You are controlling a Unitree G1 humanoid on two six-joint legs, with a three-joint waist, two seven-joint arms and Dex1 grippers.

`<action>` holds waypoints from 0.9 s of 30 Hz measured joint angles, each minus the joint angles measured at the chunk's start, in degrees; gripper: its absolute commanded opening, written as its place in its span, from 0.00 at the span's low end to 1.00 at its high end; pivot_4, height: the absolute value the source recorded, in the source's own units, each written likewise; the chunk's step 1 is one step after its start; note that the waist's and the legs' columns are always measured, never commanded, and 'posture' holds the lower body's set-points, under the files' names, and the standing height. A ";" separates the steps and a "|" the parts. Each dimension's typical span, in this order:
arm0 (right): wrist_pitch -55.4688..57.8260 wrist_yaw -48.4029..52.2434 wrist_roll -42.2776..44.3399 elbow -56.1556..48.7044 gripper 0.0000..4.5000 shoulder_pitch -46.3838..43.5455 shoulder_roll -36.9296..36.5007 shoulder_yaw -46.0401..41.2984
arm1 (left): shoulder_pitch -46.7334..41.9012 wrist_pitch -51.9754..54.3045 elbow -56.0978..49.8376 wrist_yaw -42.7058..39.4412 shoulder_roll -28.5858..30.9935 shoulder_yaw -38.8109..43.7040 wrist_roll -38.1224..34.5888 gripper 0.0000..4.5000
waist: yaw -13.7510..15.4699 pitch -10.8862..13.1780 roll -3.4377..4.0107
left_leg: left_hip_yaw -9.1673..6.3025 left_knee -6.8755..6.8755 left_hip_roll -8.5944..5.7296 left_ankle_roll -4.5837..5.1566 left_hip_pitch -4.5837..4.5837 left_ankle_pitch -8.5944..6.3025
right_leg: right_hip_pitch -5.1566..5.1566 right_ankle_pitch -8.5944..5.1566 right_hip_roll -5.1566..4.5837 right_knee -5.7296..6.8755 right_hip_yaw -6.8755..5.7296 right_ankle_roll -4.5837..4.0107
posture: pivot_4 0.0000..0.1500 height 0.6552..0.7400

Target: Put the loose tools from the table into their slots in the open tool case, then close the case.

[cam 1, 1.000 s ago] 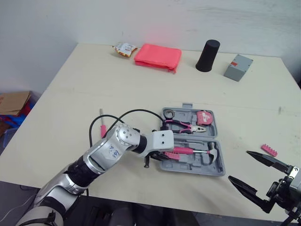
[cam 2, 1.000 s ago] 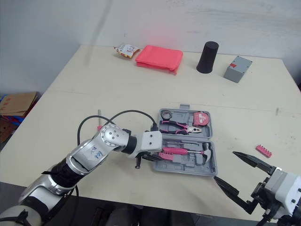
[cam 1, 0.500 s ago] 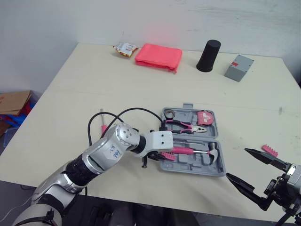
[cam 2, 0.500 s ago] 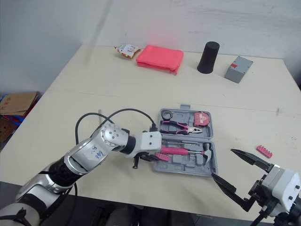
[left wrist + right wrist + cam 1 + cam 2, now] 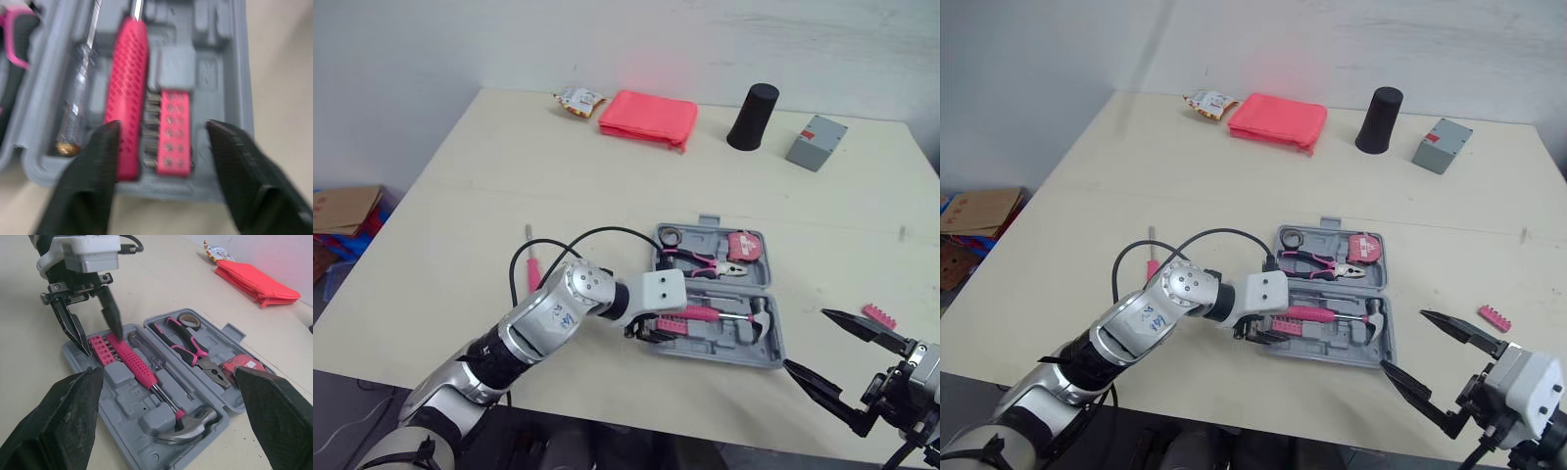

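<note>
The grey tool case [image 5: 756, 345] lies open in front of me, holding a pink-handled hammer [image 5: 710, 314], pliers [image 5: 697, 261], a tape measure [image 5: 746, 245] and a clear-handled screwdriver [image 5: 149, 360]. My left gripper [image 5: 651, 331] hangs open over the case's left end. Its fingers [image 5: 111, 313] straddle a pink bit holder [image 5: 174, 132] that lies in its slot beside the hammer's handle. A pink screwdriver [image 5: 530, 257] lies loose on the table left of the case. A pink bit strip [image 5: 877, 315] lies to the case's right. My right gripper [image 5: 837, 362] is open and empty near the table's front right edge.
Along the table's far edge stand a snack packet [image 5: 578, 98], a red pouch [image 5: 646, 117], a black cylinder [image 5: 752, 116] and a grey box [image 5: 816, 142]. A cardboard box [image 5: 337, 208] sits on the floor to the left.
My left gripper's fingers have spread apart, and the pink bit holder now lies in the case between them. The right gripper has barely moved.
</note>
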 measured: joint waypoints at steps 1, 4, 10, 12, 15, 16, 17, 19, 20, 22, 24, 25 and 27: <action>0.77 -0.27 0.39 0.05 1.00 -0.28 0.03 0.50 | -0.04 -0.89 -1.20 -1.37 1.00 1.21 -1.07 0.75 | -0.25 -0.01 0.01 | 0.00 -0.03 0.00 -0.02 -0.01 0.00 | -0.02 0.00 0.00 0.00 0.01 0.00 | 1.00 1.00; 2.01 -0.49 1.11 0.35 1.00 -1.26 0.01 1.44 | -0.14 -3.32 -2.91 -4.16 2.37 4.86 -4.06 0.75 | -0.37 0.00 0.01 | 0.01 -0.02 0.01 -0.05 -0.01 0.01 | -0.03 0.00 0.03 0.00 0.00 0.00 | 1.00 1.00; 0.99 0.72 0.57 2.49 1.00 -0.62 1.34 1.94 | 6.46 -17.75 0.65 -7.37 4.22 9.68 -6.05 0.37 | -0.30 0.00 0.01 | 0.02 -0.01 0.00 -0.04 0.00 0.01 | -0.03 -0.01 0.03 -0.04 0.01 0.00 | 1.00 1.00; -0.79 1.84 -0.41 4.70 1.00 -0.20 2.70 2.09 | 8.26 -21.51 3.70 -8.17 4.99 9.32 -4.96 0.15 | -0.31 0.01 0.00 | 0.02 0.00 -0.01 -0.01 0.00 -0.01 | -0.03 0.00 0.03 -0.03 0.01 0.00 | 1.00 1.00; -4.64 4.08 -2.10 8.63 1.00 -0.08 3.96 2.22 | 9.00 -22.44 7.65 -7.21 3.65 8.55 -3.36 0.01 | -0.01 0.01 0.00 | 0.03 0.03 -0.06 0.09 -0.02 -0.07 | -0.02 0.00 -0.04 -0.02 0.00 0.01 | 1.00 1.00; -5.44 4.44 -2.38 9.26 1.00 -0.08 4.28 2.21 | 9.02 -22.82 8.37 -6.94 3.18 8.37 -2.84 0.01 | 0.04 0.00 0.00 | 0.03 0.04 -0.06 0.10 -0.01 -0.07 | -0.02 0.00 -0.05 -0.02 0.01 0.01 | 1.00 1.00; -6.82 5.07 -2.79 10.45 1.00 0.01 4.75 2.21 | 9.02 -23.68 9.25 -6.13 2.53 7.76 -1.72 0.01 | 0.12 0.00 0.00 | 0.03 0.04 -0.06 0.11 -0.02 -0.08 | -0.02 0.00 -0.05 -0.03 0.01 0.01 | 1.00 1.00; -8.49 6.01 -3.18 12.22 1.00 0.42 5.23 2.21 | 9.01 -24.84 9.94 -5.12 1.46 6.72 -0.21 0.01 | 0.25 0.00 0.00 | 0.04 0.02 -0.05 0.10 0.00 -0.09 | -0.02 0.00 -0.05 -0.03 0.02 0.01 | 1.00 1.00; -9.13 6.22 -3.23 12.53 1.00 0.57 5.25 2.21 | 8.96 -25.17 9.93 -4.87 1.21 6.27 0.35 0.01 | 0.35 -0.01 0.03 | 0.04 0.01 -0.05 0.10 0.01 -0.09 | -0.02 0.00 -0.05 -0.03 0.02 0.01 | 1.00 1.00; -10.44 6.74 -3.24 12.81 1.00 0.76 5.38 2.21 | 8.95 -25.75 9.78 -5.06 1.32 5.48 1.28 0.01 | 0.41 -0.03 0.04 | 0.04 0.01 -0.02 0.08 0.04 -0.09 | 0.00 0.00 -0.02 -0.01 0.02 0.00 | 1.00 1.00; -11.08 7.05 -3.26 13.54 1.00 0.98 5.40 2.21 | 8.95 -26.04 9.60 -5.26 1.72 4.92 1.96 0.01 | 0.37 -0.04 0.05 | 0.04 0.00 -0.01 0.07 0.10 -0.09 | 0.05 0.00 -0.02 0.00 0.02 0.00 | 1.00 1.00; -11.63 7.11 -3.28 13.90 1.00 1.12 5.44 2.21 | 9.03 -25.80 9.56 -5.40 2.18 4.23 2.46 0.01 | 0.30 -0.04 0.06 | 0.04 0.00 -0.01 0.08 0.10 -0.09 | 0.05 0.00 -0.02 0.03 0.02 -0.01 | 1.00 1.00; -11.98 7.13 -3.29 14.12 1.00 1.21 5.44 2.21 | 8.56 -24.92 9.34 -5.50 2.40 3.23 3.45 0.01 | 0.31 -0.10 0.06 | 0.04 0.00 0.00 0.09 0.13 -0.10 | 0.09 0.00 -0.03 0.03 0.01 -0.02 | 1.00 1.00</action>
